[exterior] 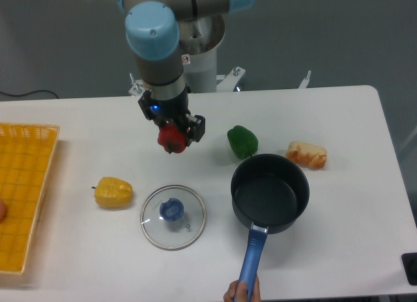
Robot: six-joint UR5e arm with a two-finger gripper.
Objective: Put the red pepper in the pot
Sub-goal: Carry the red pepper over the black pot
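Observation:
The red pepper [172, 138] is small, glossy and lumpy, and it hangs in my gripper [174, 134] above the white table, left of the middle. The gripper is shut on it, and the fingers are visible on either side of the pepper. The pot [270, 192] is a round black saucepan with a dark empty inside and a long blue handle [251, 256] pointing to the front edge. It stands to the right of the gripper and nearer the front. A hand [241, 291] holds the end of the handle.
A green pepper [243, 140] lies just behind the pot. A yellow pepper [113, 192] lies at the left. A glass lid with a blue knob [173, 217] lies left of the pot. A bread roll [307, 154] lies at the right. A yellow basket [26, 165] stands at the left edge.

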